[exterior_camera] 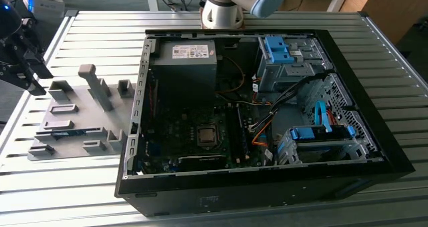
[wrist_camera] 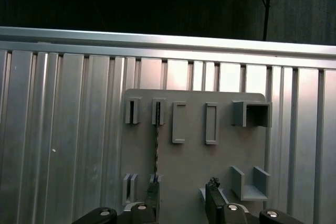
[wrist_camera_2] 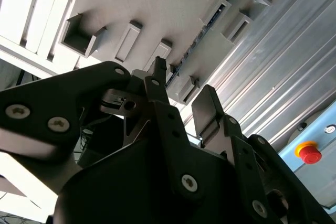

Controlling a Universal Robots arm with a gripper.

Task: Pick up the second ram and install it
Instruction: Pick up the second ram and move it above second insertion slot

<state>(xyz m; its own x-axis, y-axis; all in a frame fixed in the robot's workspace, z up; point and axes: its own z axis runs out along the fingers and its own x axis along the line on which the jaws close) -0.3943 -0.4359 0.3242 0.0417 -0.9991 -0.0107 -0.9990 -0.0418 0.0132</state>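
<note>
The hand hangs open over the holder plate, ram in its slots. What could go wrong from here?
1. In the first wrist view one finger of the open hand lines up nearly with the edge-on second ram instead of straddling it, so it might strike the stick.
2. Grey holder blocks hug the ram's ends; fingers could catch them.
3. In the exterior view, loose cables lie beside the memory slots and may snag.

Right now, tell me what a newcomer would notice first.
A big open computer case sits in the middle of the exterior view. On that view's left lies a grey tray with the ram in a slot. In the first wrist view the open hand hangs over the tray near the ram.
</note>
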